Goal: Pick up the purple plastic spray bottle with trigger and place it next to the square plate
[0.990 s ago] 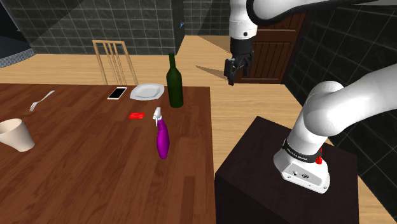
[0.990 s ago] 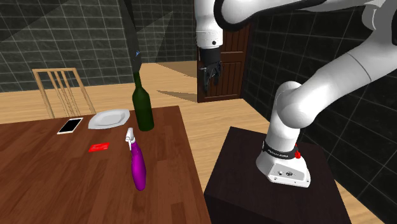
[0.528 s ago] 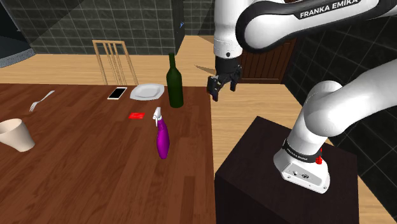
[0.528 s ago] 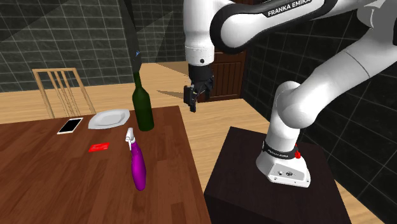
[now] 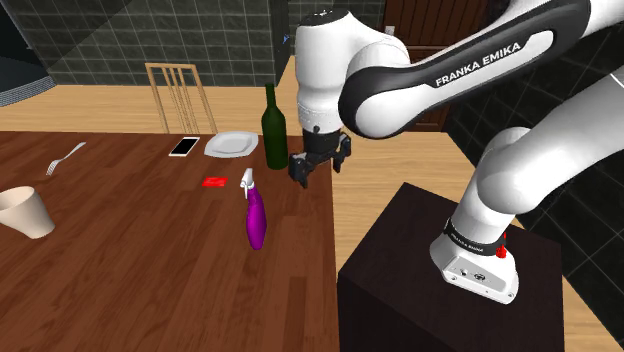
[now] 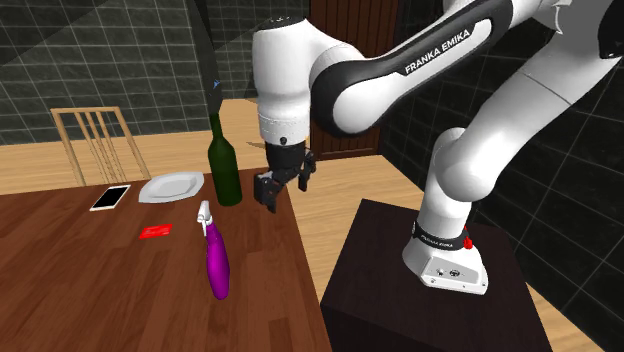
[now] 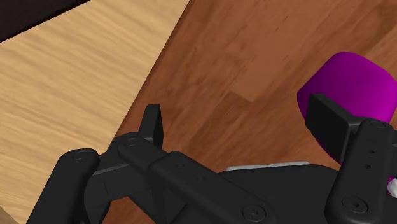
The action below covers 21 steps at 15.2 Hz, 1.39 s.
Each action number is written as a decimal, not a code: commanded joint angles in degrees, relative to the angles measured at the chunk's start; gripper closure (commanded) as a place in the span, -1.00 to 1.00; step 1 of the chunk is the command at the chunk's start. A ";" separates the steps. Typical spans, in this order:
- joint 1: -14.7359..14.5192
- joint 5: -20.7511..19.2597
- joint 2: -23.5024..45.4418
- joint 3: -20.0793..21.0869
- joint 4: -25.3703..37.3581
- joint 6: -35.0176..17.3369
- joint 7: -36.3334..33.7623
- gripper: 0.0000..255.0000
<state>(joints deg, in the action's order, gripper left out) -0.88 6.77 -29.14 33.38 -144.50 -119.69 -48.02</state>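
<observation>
- Table (image 5: 150,270) — dark wood. The plate (image 5: 231,145) sits near its far edge, just beside a wine bottle (image 5: 274,130).
- Arm (image 5: 330,60) bends over the table's right edge, hand pointing down.
- Bottle (image 5: 255,215) stands upright, as far as I can tell, well apart from the plate. Its white trigger head is at the top and its fat purple end at the bottom. I judge it light, stiff and smooth — round enough to roll or slip. I'd close across the middle of the purple body, not on the trigger.
- Gripper (image 5: 320,168) hovers above the table just beside the bottle, jaws wide apart, holding and touching nothing. In the wrist view the purple end sits outside one finger (image 7: 327,121), not between the two.
</observation>
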 commanded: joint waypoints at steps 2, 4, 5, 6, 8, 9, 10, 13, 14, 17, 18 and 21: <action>2.56 -3.00 6.15 6.25 3.40 -3.63 -8.55 -1.00; 5.03 -6.67 10.92 10.63 6.00 -5.69 -14.79 -1.00; 6.42 -9.09 13.57 12.90 7.46 -6.50 -18.23 -1.00; 7.86 -11.99 16.44 15.19 9.05 -7.10 -21.95 -1.00; 10.49 -19.48 23.16 19.53 12.66 -7.42 -30.37 -1.00; 11.29 -24.07 27.08 21.26 14.72 -6.99 -35.03 -1.00; 11.34 -29.00 31.32 22.34 16.96 -6.08 -39.80 -1.00; 6.37 -41.68 43.18 20.66 24.35 -1.84 -51.63 -1.00; 3.85 -44.67 46.41 19.16 26.92 -0.43 -54.42 -1.00; 2.53 -46.38 48.04 17.58 27.19 -1.07 -55.65 -1.00; 2.40 -47.00 48.54 17.21 27.01 -1.51 -56.01 -1.00; 2.00 -48.88 50.09 16.08 26.54 -2.79 -57.08 -1.00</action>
<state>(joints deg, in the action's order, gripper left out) 1.31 -41.24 20.25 49.97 -117.79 -121.94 -104.60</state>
